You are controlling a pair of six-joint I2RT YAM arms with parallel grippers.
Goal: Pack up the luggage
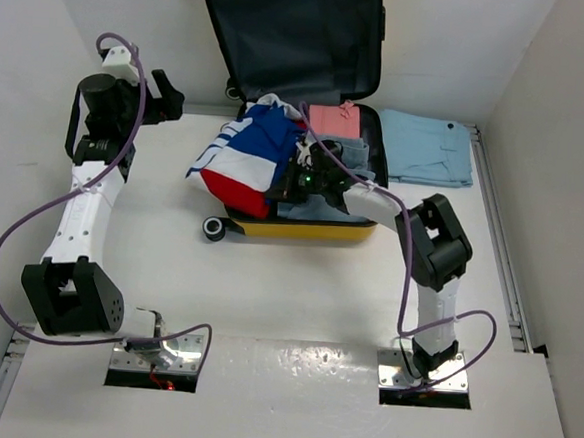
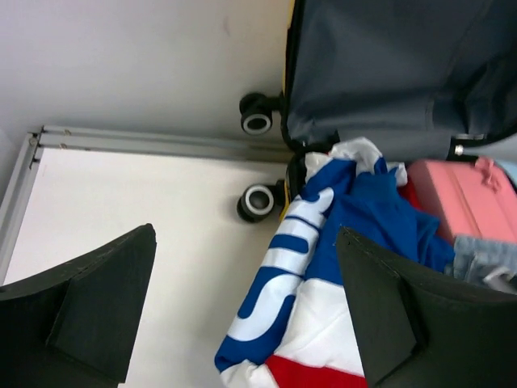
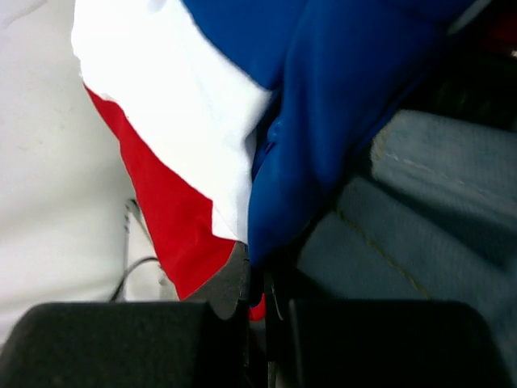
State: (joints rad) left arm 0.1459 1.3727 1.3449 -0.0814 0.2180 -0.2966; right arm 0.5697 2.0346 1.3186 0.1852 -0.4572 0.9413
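Pinched the red-white-blue garment (image 1: 241,153) in right jaws over open luggage (image 1: 301,230) at twelve o'clock; held left jaws spread at ten o'clock.

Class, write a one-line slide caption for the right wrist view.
Right fingers closed on the red, white and blue garment, with grey-blue denim beside it.

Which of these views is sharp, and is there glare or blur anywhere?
Top external: sharp, evenly lit, glare on the table near the arm bases. Left wrist: slightly soft, left gripper's fingers dark. Right wrist: very close, the red-white-blue garment blurred.
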